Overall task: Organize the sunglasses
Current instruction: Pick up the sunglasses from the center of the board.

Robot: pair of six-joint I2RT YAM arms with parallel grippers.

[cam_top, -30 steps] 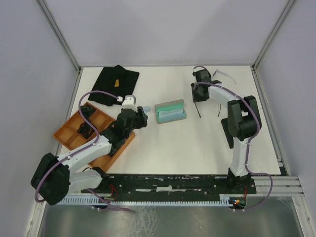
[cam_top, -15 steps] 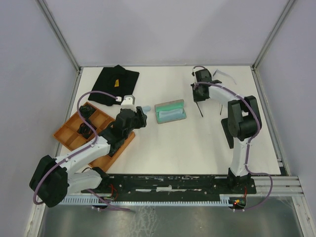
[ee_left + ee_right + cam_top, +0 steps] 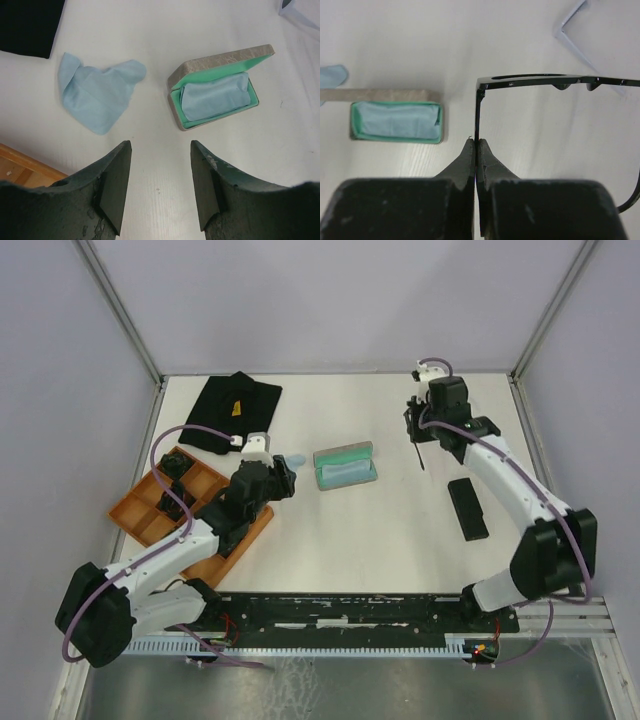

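My right gripper (image 3: 477,142) is shut on one thin temple arm of the black sunglasses (image 3: 535,80), which stick out ahead of it with the front frame crosswise. From above, that gripper (image 3: 415,427) is at the back right of the table, and the black sunglasses (image 3: 419,454) show only as a thin dark line below it. A corner of the pale translucent sunglasses (image 3: 574,25) lies just beyond on the table. My left gripper (image 3: 160,150) is open over bare table, with nothing between its fingers.
An open grey case (image 3: 345,465) with green lining holds a folded blue cloth (image 3: 215,97). A loose light blue cloth (image 3: 97,95) lies to its left. A black oblong case (image 3: 467,508) lies at the right, a black bag (image 3: 237,398) at the back left, and an orange tray (image 3: 150,502) at the left.
My right gripper has shut on the black sunglasses' temple arm and risen. That arm's elbow swung out to the right, uncovering the black case. The left arm barely moved.
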